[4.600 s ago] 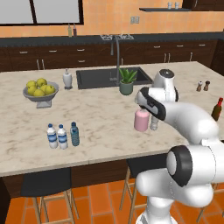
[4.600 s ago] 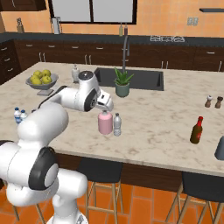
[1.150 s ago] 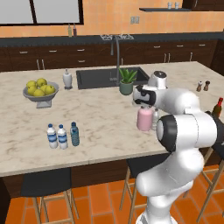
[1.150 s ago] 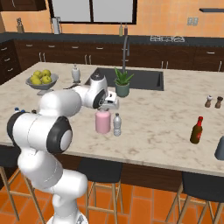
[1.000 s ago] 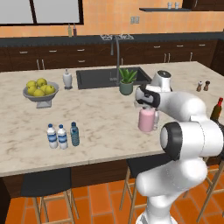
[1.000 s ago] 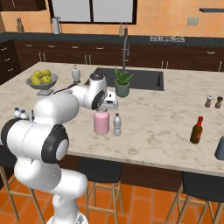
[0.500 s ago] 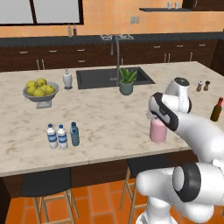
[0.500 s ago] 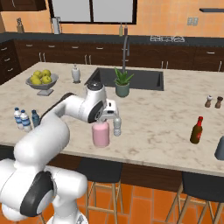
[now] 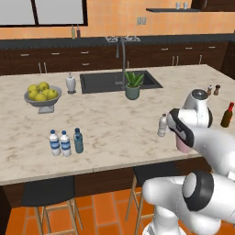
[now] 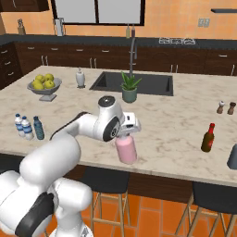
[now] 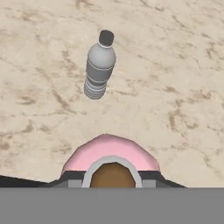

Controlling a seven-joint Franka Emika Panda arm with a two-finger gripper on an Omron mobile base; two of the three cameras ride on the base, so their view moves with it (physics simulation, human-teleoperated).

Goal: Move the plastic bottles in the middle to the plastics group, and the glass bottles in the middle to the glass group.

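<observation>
The pink bottle [image 10: 126,149] sits low centre in the right base view, hanging at the front edge of the worktop [image 10: 171,139], its neck up inside the gripper [image 10: 126,134]; in the left base view it is a pink patch [image 9: 183,146] mid right, mostly behind the arm. In the hand view the pink shoulder [image 11: 109,154] and brown-looking mouth fill the bottom centre, so the fingers look clamped on the neck from both sides, though the tips themselves are hidden and how wide they stand cannot be read. The neck grip probably keeps the fat body upright and hanging free for carrying. It looks lifted off the surface, likely so it clears the other things on the way to the dark red-necked bottle [image 10: 208,138] at mid right of the right base view, well apart. The clear grey bottle [image 9: 162,125] stands upright near the pink one, centre right in the left base view and upper centre in the hand view [image 11: 99,65], untouched, not yet sorted. At far left of the right base view the two blue-labelled water bottles [image 10: 22,126] stand together with the blue-teal bottle [image 10: 39,128] just beside them, so that one seems already with the plastics. Salt and pepper shakers [image 10: 225,108], a fruit bowl [image 10: 44,86] and a potted plant [image 10: 129,90] sit toward the back.
</observation>
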